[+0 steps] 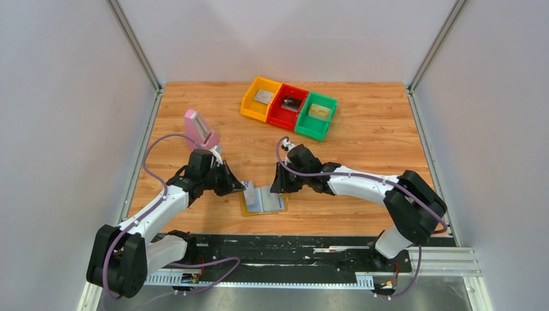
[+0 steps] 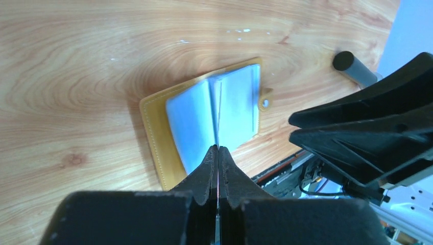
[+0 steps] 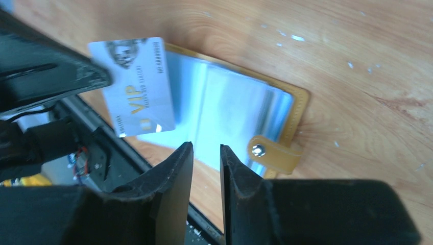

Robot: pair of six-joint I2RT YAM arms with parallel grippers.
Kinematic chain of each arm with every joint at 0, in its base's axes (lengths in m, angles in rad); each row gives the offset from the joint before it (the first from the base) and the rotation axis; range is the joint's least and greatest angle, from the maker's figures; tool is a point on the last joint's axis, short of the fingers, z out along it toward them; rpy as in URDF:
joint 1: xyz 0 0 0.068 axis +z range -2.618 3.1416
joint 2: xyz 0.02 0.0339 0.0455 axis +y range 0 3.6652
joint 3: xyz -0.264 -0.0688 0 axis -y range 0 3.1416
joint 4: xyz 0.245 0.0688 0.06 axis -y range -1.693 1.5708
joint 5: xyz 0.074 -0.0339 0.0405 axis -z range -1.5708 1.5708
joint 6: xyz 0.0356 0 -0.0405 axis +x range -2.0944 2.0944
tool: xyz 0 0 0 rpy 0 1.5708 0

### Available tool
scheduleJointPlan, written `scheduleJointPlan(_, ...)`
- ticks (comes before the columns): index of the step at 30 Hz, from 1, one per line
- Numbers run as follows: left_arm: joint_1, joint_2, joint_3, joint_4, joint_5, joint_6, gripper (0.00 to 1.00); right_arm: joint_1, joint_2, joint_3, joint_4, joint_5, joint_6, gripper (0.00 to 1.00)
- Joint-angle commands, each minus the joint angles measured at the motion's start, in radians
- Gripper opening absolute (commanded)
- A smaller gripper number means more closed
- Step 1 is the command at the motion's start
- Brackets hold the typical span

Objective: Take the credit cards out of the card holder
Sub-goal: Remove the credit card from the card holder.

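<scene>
The card holder point(image 2: 153, 127) is lying open and flat on the wooden table point(image 1: 362, 149), light blue inside facing up. Its long axis is running side to side across the arms' front. Its fold is pointing roughly away from the bases toward the coloured bins point(image 1: 288, 105), which are sitting well beyond the holder's far edge. The small tan tab point(image 3: 275, 153) is sticking out from the holder's right edge, snap showing.

At the holder's left half, the left gripper point(image 2: 218, 153) is pinching a silver-grey card point(image 3: 135, 87), fingers pressed together on it near one corner. The card is tilting up over that half, its printed face turning toward the holder's right side. Its long axis is slanting down toward the page. I can't make out whether its lower edge is touching the pocket.

At the holder's right side, just by the tab, the right gripper point(image 3: 207, 153) is hovering with its fingers only narrowly apart and nothing between them.

A pink block point(image 1: 199, 128) is standing beyond the holder's far left corner, apart from it.
</scene>
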Motion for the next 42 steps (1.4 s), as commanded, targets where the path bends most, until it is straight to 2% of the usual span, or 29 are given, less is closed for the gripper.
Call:
scheduleJointPlan(1, 0.004, -0.06, 0.073, -0.046, 0.095, 0.087, 0.0, -0.019, -0.133, 0.019, 0.003, -0.092, -0.123, 0.32)
scheduleJointPlan(5, 0.003, -0.065, 0.11, -0.038, 0.21, 0.113, 0.0, -0.052, -0.201, 0.027, -0.016, -0.199, -0.246, 0.38)
scheduleJointPlan(9, -0.01, -0.061, 0.105, 0.036, 0.329, 0.095, 0.0, -0.064, -0.25, 0.032, -0.051, -0.22, -0.357, 0.44)
scheduleJointPlan(14, -0.077, -0.032, 0.121, 0.12, 0.437, 0.095, 0.0, -0.108, -0.294, 0.057, -0.086, -0.314, -0.427, 0.54)
scheduleJointPlan(17, -0.102, -0.008, 0.112, 0.189, 0.502, 0.057, 0.0, -0.145, -0.289, 0.083, -0.119, -0.34, -0.455, 0.57)
scheduleJointPlan(19, -0.116, -0.002, 0.111, 0.224, 0.521, 0.05, 0.0, -0.169, -0.271, 0.107, -0.149, -0.4, -0.477, 0.57)
scheduleJointPlan(20, -0.128, 0.004, 0.114, 0.244, 0.544, 0.051, 0.0, -0.195, -0.234, 0.139, -0.191, -0.51, -0.505, 0.57)
scheduleJointPlan(24, -0.134, 0.021, 0.108, 0.263, 0.565, 0.039, 0.0, -0.196, -0.161, 0.185, -0.232, -0.656, -0.533, 0.56)
scheduleJointPlan(27, -0.134, 0.037, 0.093, 0.345, 0.592, 0.003, 0.0, -0.195, -0.112, 0.212, -0.243, -0.75, -0.534, 0.55)
scheduleJointPlan(31, -0.134, 0.044, 0.092, 0.358, 0.604, 0.002, 0.0, -0.191, -0.077, 0.226, -0.242, -0.77, -0.536, 0.53)
scheduleJointPlan(37, -0.134, 0.052, 0.087, 0.358, 0.61, 0.004, 0.0, -0.19, -0.071, 0.224, -0.226, -0.792, -0.529, 0.42)
scheduleJointPlan(42, -0.134, 0.061, 0.084, 0.37, 0.619, -0.002, 0.0, -0.19, -0.072, 0.217, -0.184, -0.818, -0.493, 0.42)
